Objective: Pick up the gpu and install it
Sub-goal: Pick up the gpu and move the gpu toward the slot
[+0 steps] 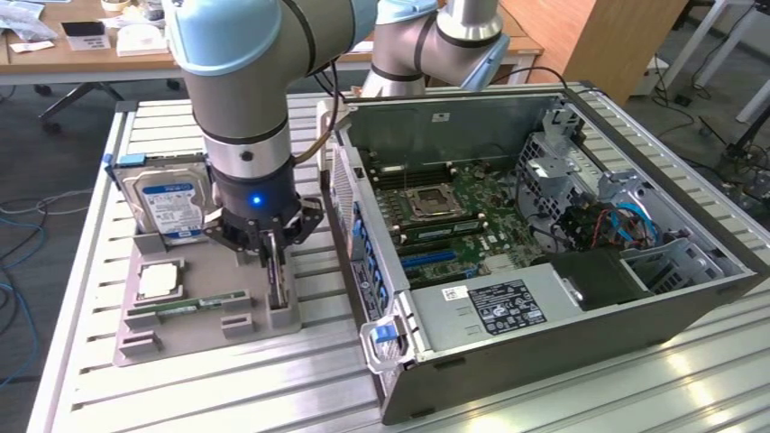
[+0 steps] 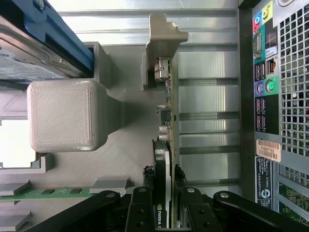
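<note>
You're working in a robotics lab set up in an office-like room. The pale-blue-and-grey jointed robot arm (image 1: 241, 99) stands over a ribbed aluminium counter (image 1: 180, 397). The counter carries an opened black computer tower (image 1: 673, 307) and a grey printed plastic tray (image 1: 193, 338) slotted for bare parts. In the tray are a silver hard drive with a blue-white label (image 1: 169, 203) and the gpu (image 1: 280, 289), a thin black card on edge. Behind them you can see cluttered wooden desks (image 1: 72, 59), a wheeled chair base (image 1: 72, 99) and loose cables on the floor (image 1: 18, 216).

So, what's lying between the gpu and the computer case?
Just bare table slats separate the gpu from the computer case, seen in the wrist view.
</note>
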`<state>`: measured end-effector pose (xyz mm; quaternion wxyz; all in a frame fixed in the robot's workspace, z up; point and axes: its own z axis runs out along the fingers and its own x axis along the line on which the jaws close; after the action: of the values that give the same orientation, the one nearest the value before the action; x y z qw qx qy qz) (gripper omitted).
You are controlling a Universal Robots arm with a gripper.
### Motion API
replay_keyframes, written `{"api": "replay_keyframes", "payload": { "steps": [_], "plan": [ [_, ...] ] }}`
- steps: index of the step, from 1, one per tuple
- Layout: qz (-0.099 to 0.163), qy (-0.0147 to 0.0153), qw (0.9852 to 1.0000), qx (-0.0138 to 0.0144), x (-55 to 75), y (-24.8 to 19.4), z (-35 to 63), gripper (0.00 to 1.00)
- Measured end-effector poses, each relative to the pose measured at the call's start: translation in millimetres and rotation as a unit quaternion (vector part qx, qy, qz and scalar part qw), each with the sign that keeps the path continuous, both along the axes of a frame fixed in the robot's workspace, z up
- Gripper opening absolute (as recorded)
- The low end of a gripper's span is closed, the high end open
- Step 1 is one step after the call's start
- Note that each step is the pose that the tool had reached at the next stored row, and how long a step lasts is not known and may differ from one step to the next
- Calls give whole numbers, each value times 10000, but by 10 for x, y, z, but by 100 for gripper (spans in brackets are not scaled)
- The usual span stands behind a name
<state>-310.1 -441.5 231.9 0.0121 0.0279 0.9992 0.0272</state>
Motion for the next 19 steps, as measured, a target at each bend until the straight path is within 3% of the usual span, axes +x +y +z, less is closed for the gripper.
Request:
{"api": "replay_keyframes", "payload": {
  "steps": [9, 19],
  "plan": [
    [1, 1, 10000, -1, 0, 0, 100, 27],
    [1, 0, 10000, 0, 0, 0, 353, 27]
  ]
}}
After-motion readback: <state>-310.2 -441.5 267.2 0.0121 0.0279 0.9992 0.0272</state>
